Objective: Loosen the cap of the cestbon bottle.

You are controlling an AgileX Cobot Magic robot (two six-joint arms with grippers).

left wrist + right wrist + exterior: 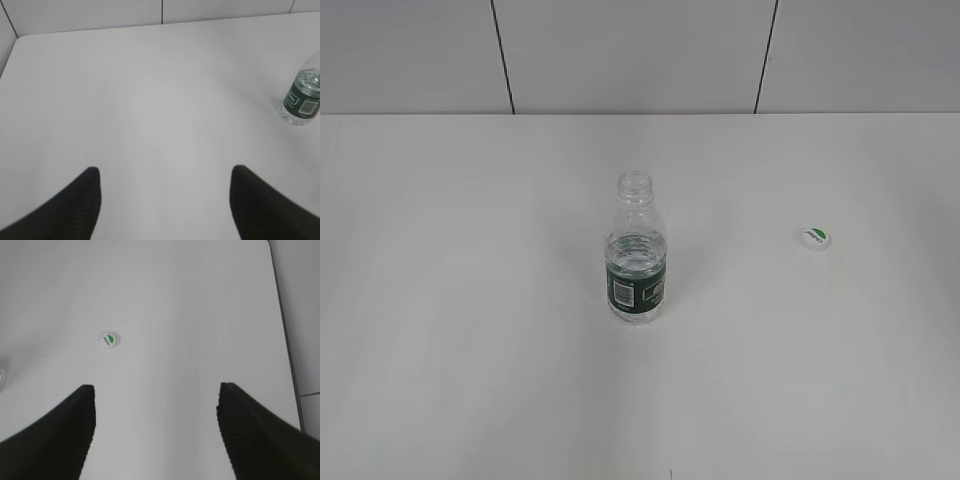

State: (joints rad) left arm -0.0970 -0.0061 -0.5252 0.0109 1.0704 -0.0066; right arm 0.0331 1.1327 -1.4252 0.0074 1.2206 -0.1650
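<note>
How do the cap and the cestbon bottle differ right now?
The cestbon bottle stands upright mid-table with its neck open; the cap lies flat on the table off to its right, apart from it. The bottle is clear with a dark green label; the cap is opaque white with a green mark. Neither is held.

cestbon bottle [302,97] cut off by frame edge — cap [813,238] text too small.

Only the ends of 2 grippers show, 1 in each wrist view. The left gripper [165,200] has 2 matte black fingers [75,210], broad at the base and narrowing to rounded tips, with a fine ribbed or woven texture on the surface. The right gripper [155,435] looks the same: 2 black, tapering, finely ridged fingers [250,435]. No cables, screws or markings show.
</note>
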